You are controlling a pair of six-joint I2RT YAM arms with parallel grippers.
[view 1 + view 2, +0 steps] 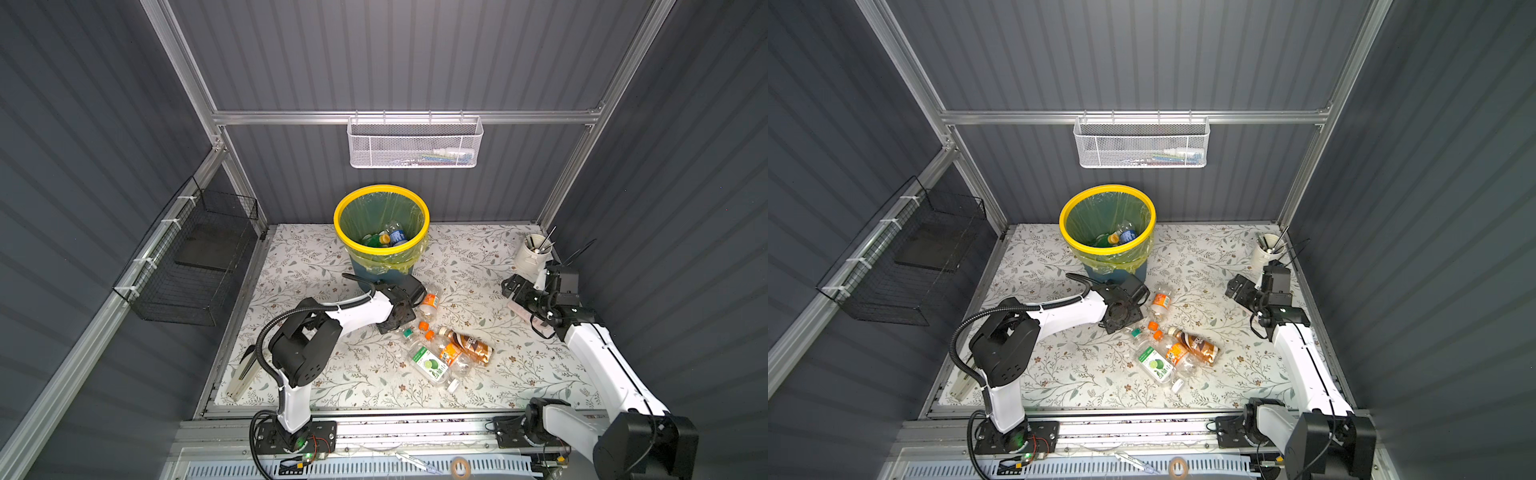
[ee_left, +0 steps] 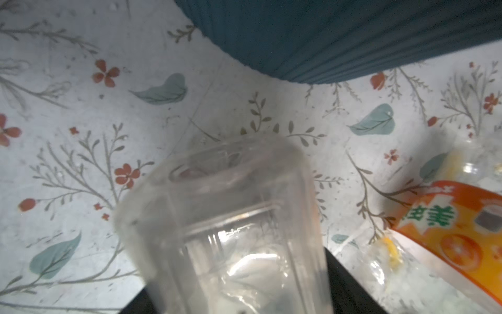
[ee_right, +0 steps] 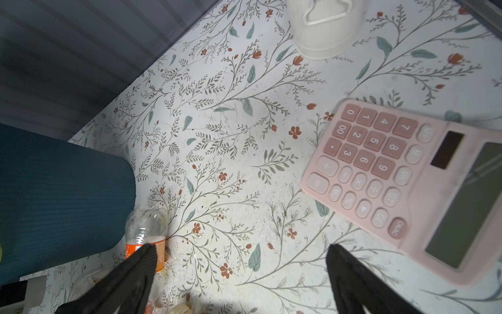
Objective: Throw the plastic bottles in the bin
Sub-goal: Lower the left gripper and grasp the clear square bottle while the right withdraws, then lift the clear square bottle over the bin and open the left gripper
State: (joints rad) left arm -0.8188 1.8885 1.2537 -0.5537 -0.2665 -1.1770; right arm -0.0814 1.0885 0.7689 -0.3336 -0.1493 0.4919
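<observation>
The left tool [image 1: 397,318] is down low, centre of a top view, just below the bin [image 1: 381,189]. Its wrist camera shows the jaws drawn in against the sides of a clear bottle [image 2: 225,217], base pointing away. That's the grasp, I'd say, with the lift yet to come. Next it wants a clean rise over that yellow rim, which stands well above the worktop [image 1: 291,270], then a release over the opening, where a couple of bottles [image 1: 395,237] already lie.

Lower right of centre a heap of bottles [image 1: 449,353] waits, with lime, orange and brown labels. One orange-label bottle [image 1: 430,303] lies just beside the left tool. The right tool [image 3: 241,282], over at the right edge, gapes wide with nothing in it, near a pink calculator [image 3: 407,174] and a white cup [image 1: 532,251].

From above, the held bottle is hidden under the wrist. Up close it's blurred with the cap end out of shot, so I can't tell how firm the grip is.
</observation>
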